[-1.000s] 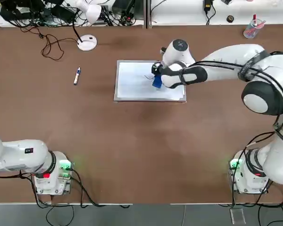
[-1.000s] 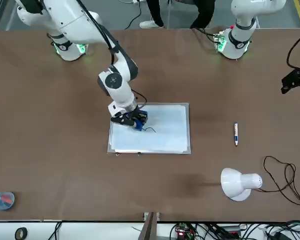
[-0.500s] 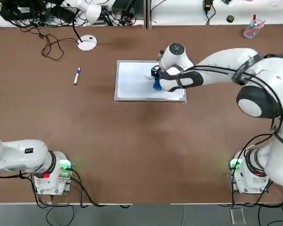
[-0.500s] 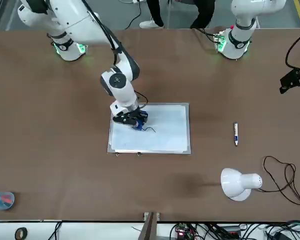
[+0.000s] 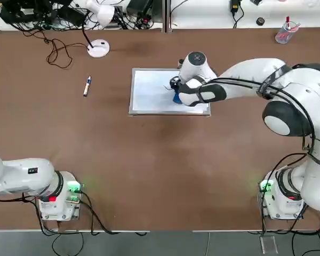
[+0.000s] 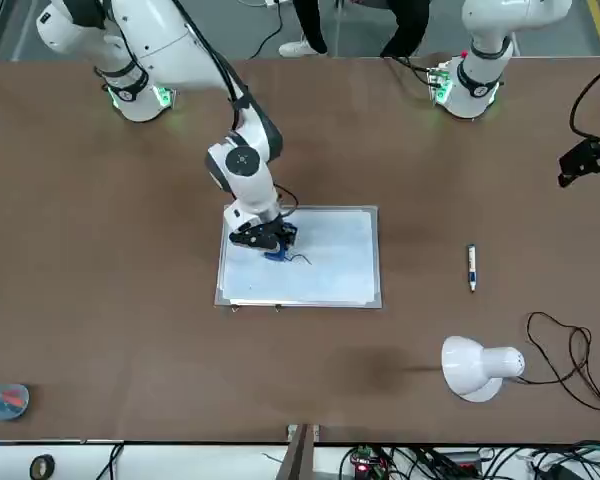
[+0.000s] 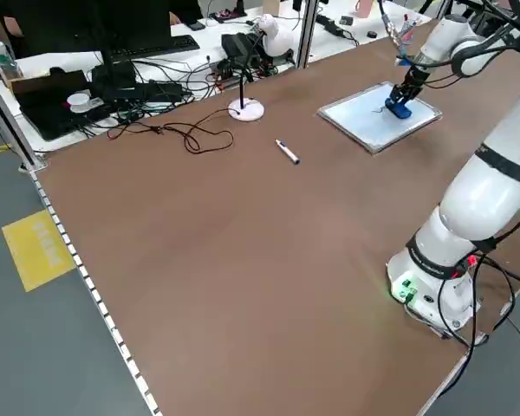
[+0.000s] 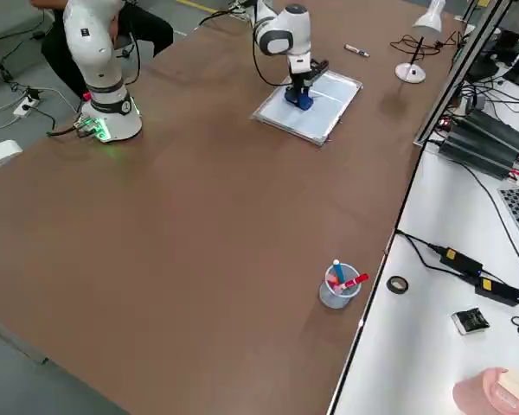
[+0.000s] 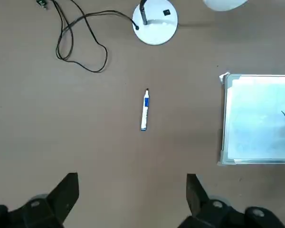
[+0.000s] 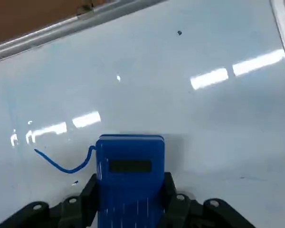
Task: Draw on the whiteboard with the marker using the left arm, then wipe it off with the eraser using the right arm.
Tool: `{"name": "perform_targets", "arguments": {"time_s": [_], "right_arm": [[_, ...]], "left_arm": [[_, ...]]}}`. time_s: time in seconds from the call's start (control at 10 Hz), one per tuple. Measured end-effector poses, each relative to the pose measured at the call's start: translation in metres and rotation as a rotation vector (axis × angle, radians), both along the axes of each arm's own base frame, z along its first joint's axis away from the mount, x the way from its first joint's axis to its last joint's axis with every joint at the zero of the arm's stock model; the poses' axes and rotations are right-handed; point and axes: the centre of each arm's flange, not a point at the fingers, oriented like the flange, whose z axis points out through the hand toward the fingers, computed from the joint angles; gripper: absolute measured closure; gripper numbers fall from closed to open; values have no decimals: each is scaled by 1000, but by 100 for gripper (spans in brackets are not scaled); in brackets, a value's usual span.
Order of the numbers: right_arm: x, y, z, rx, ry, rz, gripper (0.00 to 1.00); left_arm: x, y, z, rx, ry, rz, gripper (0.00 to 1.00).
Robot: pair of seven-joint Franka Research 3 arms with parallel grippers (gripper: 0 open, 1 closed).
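Observation:
The whiteboard (image 5: 149, 90) (image 6: 330, 260) lies flat in the middle of the table. A short blue squiggle (image 10: 61, 164) is drawn on it. My right gripper (image 5: 176, 95) (image 6: 273, 245) is shut on the blue eraser (image 10: 129, 175) (image 6: 279, 252), which presses on the board's right part next to the squiggle. The marker (image 5: 87, 86) (image 9: 144, 110) rests on the table to the left of the board. My left gripper (image 9: 131, 199) is open and holds nothing, high above the table near its base, with its arm (image 5: 21, 176) pulled back at the near left.
A white desk lamp (image 5: 98, 32) with its black cable (image 5: 56, 50) stands at the far left. A clear cup (image 5: 282, 33) with red items stands at the far right corner. A person's legs (image 6: 350, 25) show behind the arm bases.
My right gripper has slid the eraser a little to the left and toward the board's near edge, close to the squiggle. The left arm has not moved.

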Motion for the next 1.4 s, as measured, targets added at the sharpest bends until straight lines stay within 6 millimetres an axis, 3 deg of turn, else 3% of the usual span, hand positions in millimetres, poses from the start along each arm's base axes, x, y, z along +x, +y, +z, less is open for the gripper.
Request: {"name": "perform_targets", "arguments": {"time_s": [0.7, 1.4], "right_arm": [[19, 29, -4, 34, -26, -55, 44], [19, 79, -6, 74, -71, -84, 44]], "left_arm": [[2, 7, -1, -2, -3, 12, 0], [6, 24, -3, -4, -6, 44, 0]]}}
